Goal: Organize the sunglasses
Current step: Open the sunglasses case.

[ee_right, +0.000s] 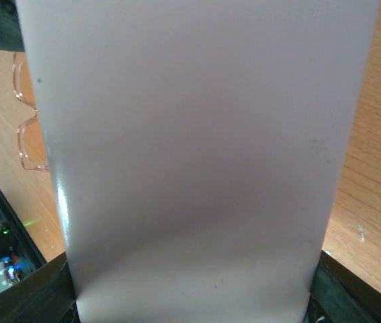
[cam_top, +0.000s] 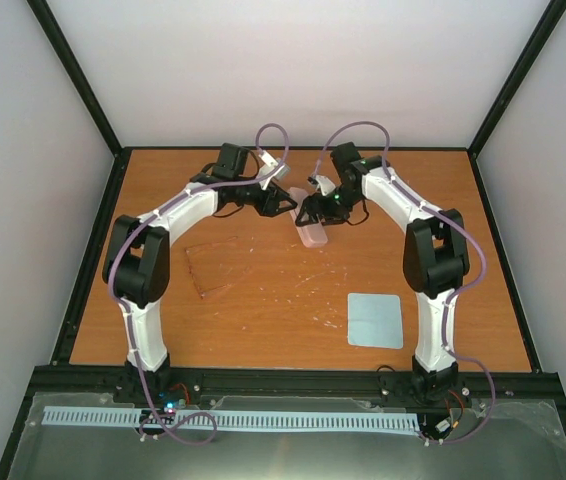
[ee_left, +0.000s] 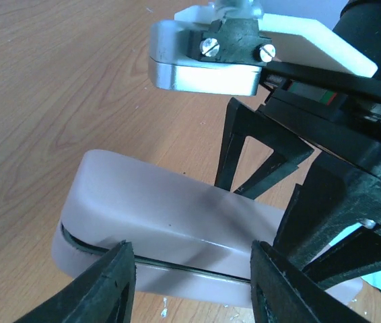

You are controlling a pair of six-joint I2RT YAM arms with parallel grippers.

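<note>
Right wrist: my right gripper (ee_right: 192, 289) clamps the pink oblong case (ee_right: 190, 134), hold of my left gripper (ee_left: 190, 282) unclear; thin translucent amber sunglasses (ee_right: 22, 138) lie outside, unpacked.

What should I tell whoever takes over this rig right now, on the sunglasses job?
The left gripper has its fingers apart at the seam side of the pink case; whether it grips is unclear.
The right gripper is shut on the pink case, a finger against each side.
The sunglasses lie on the table on the left arm's side, apart from the case and untouched.
The light blue cloth lies flat near the right arm.
Done: both arms are at the case, which looks closed.
Left, probably: open the case, put the sunglasses in, close it.
</note>
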